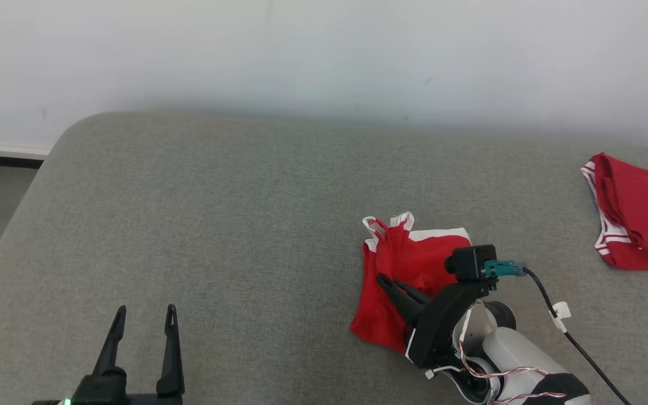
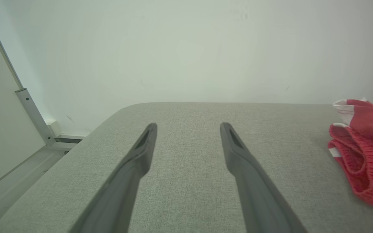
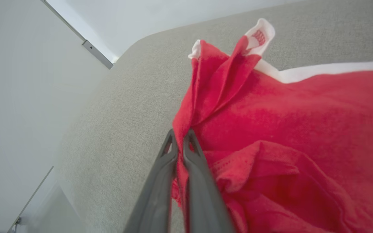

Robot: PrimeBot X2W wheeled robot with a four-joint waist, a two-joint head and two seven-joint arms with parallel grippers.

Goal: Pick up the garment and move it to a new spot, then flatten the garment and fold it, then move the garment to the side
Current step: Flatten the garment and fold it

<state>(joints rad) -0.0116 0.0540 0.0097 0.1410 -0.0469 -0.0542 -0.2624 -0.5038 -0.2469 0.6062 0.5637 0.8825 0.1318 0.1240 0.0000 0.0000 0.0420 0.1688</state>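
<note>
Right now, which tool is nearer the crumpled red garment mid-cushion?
Right. The right tool is shut on a fold of the crumpled red garment; the left tool stands open off to its left, apart from it, over the grey cushion.

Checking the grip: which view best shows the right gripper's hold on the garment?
Right wrist view: the right gripper is shut on a garment fold, close up. Head view shows it from above; left wrist view, the garment's edge.
</note>
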